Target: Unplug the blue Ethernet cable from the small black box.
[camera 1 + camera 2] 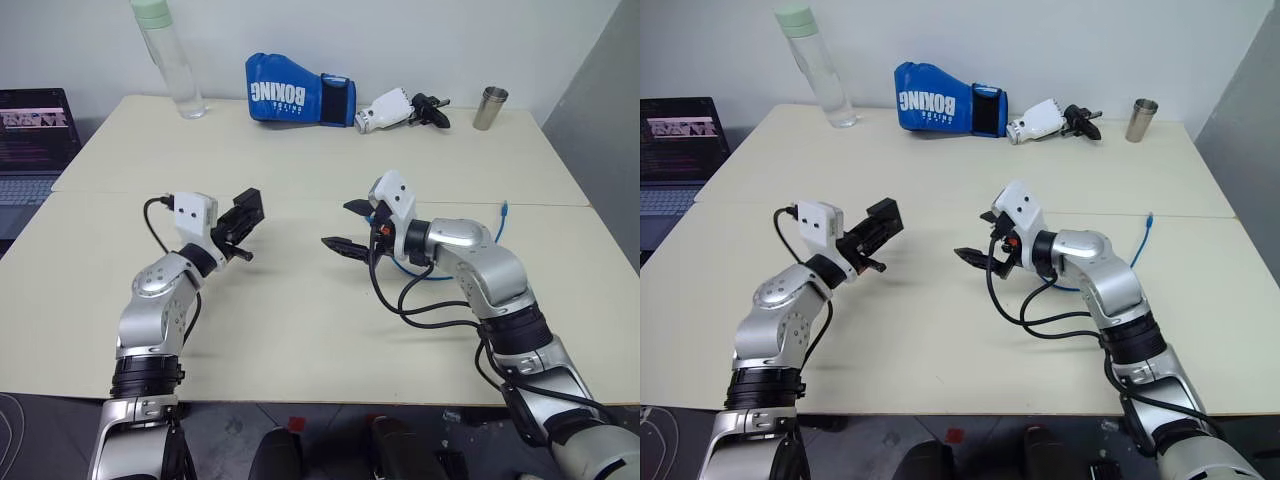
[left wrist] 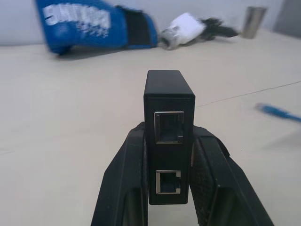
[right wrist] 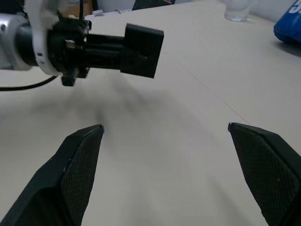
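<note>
My left gripper (image 1: 238, 228) is shut on the small black box (image 1: 248, 210), held above the table on the left. In the left wrist view the box (image 2: 168, 96) stands upright between the black fingers (image 2: 126, 183), and the two ports in its edge are empty. To the right, my right gripper (image 1: 343, 225) faces the box across a gap, open, with nothing between its fingertips (image 3: 91, 136). The blue Ethernet cable (image 1: 503, 216) lies on the table behind my right forearm, apart from the box. Its far end (image 2: 277, 112) also appears in the left wrist view.
Along the table's back edge are a blue boxing glove (image 1: 290, 95), a clear bottle (image 1: 172, 60), a white and black tool (image 1: 400, 108) and a metal cup (image 1: 490, 108). A laptop (image 1: 35, 135) sits off the left side. Black robot cables (image 1: 420, 305) loop under my right arm.
</note>
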Controlling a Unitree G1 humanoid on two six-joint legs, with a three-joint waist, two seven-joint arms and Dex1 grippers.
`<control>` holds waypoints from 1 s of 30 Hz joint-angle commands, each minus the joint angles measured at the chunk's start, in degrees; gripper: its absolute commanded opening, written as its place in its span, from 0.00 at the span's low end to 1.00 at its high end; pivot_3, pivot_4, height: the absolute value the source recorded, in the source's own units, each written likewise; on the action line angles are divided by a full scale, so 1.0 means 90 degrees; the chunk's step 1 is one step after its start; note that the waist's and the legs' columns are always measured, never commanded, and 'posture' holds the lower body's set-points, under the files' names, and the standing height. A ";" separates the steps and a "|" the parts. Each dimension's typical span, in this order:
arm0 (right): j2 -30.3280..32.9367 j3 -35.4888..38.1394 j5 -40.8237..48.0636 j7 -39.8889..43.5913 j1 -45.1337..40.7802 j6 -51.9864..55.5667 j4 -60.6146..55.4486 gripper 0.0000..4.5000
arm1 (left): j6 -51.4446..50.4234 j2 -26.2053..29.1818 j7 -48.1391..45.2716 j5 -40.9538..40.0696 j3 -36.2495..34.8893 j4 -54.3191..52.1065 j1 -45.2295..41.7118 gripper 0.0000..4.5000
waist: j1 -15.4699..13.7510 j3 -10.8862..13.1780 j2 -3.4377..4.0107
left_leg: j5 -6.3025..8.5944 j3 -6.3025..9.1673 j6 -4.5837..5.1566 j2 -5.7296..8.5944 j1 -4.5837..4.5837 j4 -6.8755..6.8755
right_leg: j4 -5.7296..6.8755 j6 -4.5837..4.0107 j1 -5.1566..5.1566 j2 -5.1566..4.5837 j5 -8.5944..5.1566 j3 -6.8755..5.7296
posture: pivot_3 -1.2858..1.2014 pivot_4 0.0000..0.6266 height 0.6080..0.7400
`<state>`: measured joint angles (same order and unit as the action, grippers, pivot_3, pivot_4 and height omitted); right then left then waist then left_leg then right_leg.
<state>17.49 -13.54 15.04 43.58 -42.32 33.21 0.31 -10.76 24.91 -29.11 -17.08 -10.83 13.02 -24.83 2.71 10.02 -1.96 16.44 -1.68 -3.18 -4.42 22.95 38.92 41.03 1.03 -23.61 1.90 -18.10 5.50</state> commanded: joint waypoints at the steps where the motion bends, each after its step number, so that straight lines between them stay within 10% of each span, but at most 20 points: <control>1: -0.0107 -0.0037 -0.0009 0.0004 -0.0027 -0.0093 -0.0239 1.00 | 0.0647 -0.0152 0.0179 0.0282 0.0018 0.0283 0.0115 0.18 | -0.0009 0.0000 0.0000 | 0.0000 -0.0001 0.0000 0.0000 0.0000 0.0000 | 0.0000 0.0000 0.0000 -0.0004 0.0000 0.0000 | 0.52 0.24 1.00; 13: -0.0220 -0.0158 -0.0006 0.0144 -0.0105 0.0106 -0.0271 1.00 | 0.1086 -0.0417 0.0217 0.0299 -0.0094 0.1212 0.0313 0.18 | -0.0051 -0.0004 -0.0003 | 0.0000 0.0000 -0.0001 0.0001 -0.0002 0.0001 | 0.0002 0.0001 0.0002 -0.0002 0.0000 -0.0003 | 0.52 0.24 1.00; 25: -0.0184 -0.0124 -0.0018 0.0205 -0.0119 0.0116 -0.0265 1.00 | 0.0946 -0.0358 0.0024 0.0233 -0.0074 0.1146 0.0387 0.83 | -0.0041 -0.0005 -0.0003 | 0.0000 0.0001 0.0000 0.0002 -0.0009 0.0001 | 0.0003 0.0001 0.0010 0.0000 0.0000 -0.0005 | 0.52 0.24 1.00; 30: -0.0185 -0.0098 -0.0004 0.0178 -0.0113 0.0143 -0.0299 1.00 | 0.0785 -0.0317 0.0041 0.0225 -0.0090 0.0735 0.0583 0.83 | -0.0038 -0.0005 -0.0003 | 0.0000 0.0000 0.0000 0.0001 -0.0009 0.0000 | 0.0001 0.0001 0.0010 0.0000 0.0000 -0.0003 | 0.52 0.24 1.00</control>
<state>15.63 -15.14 14.64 45.00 -42.12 34.52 0.08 -2.49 21.22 -28.66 -14.92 -11.48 22.07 -20.98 2.36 9.98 -1.99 16.44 -1.68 -3.18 -4.41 22.87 38.92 41.03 1.03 -23.52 1.90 -18.10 5.47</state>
